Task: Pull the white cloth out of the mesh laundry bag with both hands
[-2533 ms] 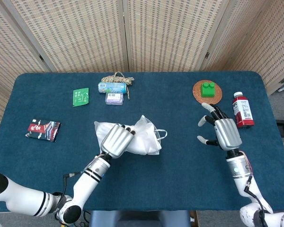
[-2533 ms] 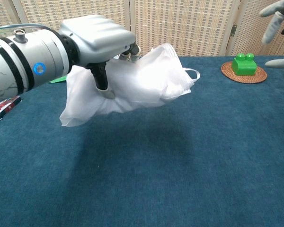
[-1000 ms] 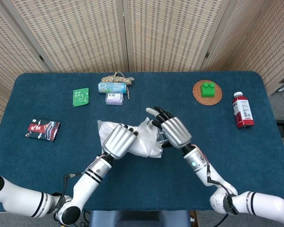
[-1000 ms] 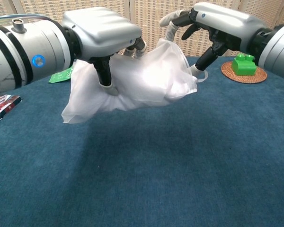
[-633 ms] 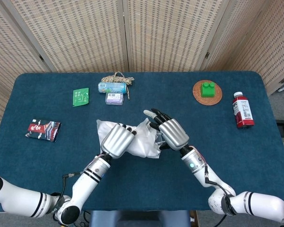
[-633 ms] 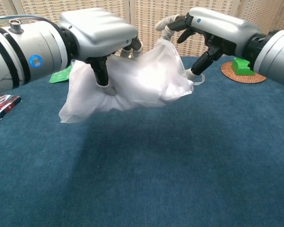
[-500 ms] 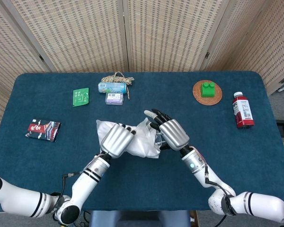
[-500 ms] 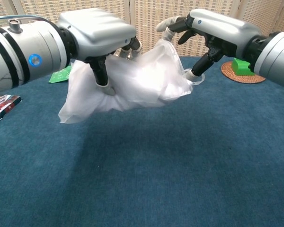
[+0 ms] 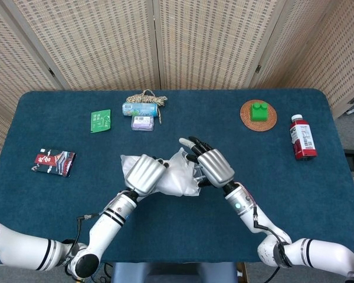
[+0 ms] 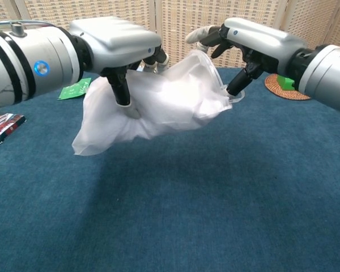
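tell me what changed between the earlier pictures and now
The right robot hand swung in from beside the red bottle to the open end of the mesh laundry bag, fingers spread at it; a firm hold is not clear. The left robot hand kept gripping the bag above the table. The other things on the table stayed put.

Left robot hand [image 9: 144, 173] curled in a closed grip, right robot hand [image 9: 213, 167] close alongside, fingers spread

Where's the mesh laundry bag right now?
Mid-table in both views, the mesh laundry bag hangs off the table in the left hand, the right hand at its right end.
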